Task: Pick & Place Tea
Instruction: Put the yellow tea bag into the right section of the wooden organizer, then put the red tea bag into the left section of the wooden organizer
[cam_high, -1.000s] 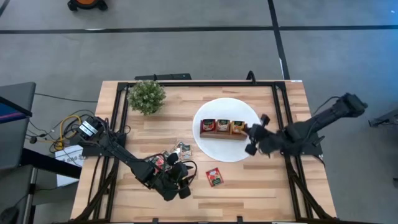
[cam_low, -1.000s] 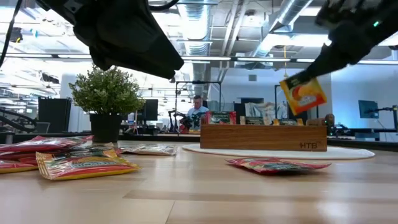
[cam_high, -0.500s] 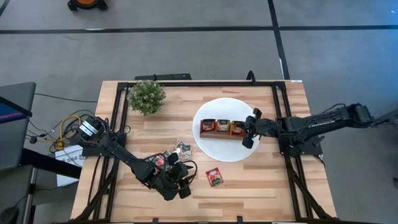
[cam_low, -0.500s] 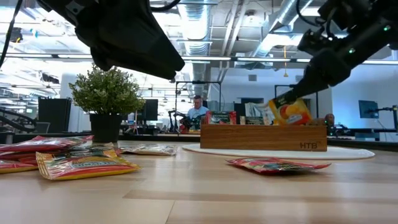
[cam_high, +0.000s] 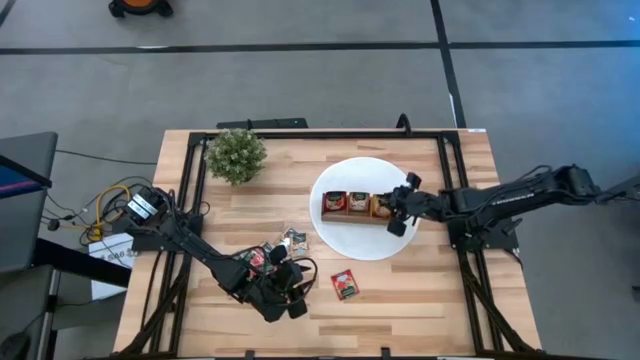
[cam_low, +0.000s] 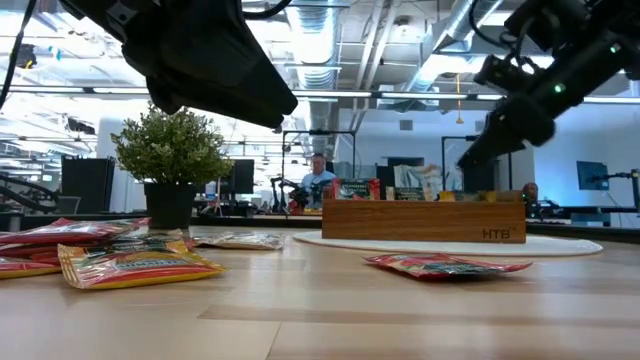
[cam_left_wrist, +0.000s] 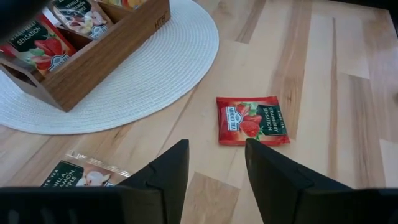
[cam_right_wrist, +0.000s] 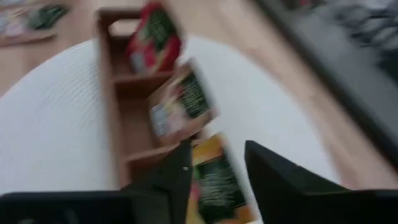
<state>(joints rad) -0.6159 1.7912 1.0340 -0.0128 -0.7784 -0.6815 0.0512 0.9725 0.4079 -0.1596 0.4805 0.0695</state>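
On the wooden tray (cam_low: 423, 220) I can read the burned letters "HTB" on its long side. The tray stands on the white plate (cam_high: 352, 238), in the right half of the tabletop (cam_high: 420, 300), and has three compartments. In the left wrist view a red sachet in the tray (cam_left_wrist: 38, 48) shows the word "SENSATION" with a picture of strawberries. The middle compartment holds a pale sachet (cam_right_wrist: 180, 107) with dark green print.

The right hand (cam_high: 397, 208) is over the right end of the tray, its fingers apart, and an orange sachet (cam_right_wrist: 214, 177) with a dark green panel sits between them, in the end compartment; I cannot tell if the fingers touch it.

One red sachet (cam_left_wrist: 250, 120) lies flat and alone on the wood, just off the plate toward the near edge of the tabletop; it shows strawberries, and its print reads "STRAWBERRY SENSATION". The other loose sachets (cam_low: 110, 255), red, green and pale, lie in a small heap near the near-left part of the tabletop, one with a yellow border. The left hand (cam_high: 284, 290) hangs there beside the heap, fingers apart and holding nothing.

A small green plant (cam_high: 236, 155) stands in the far-left corner.
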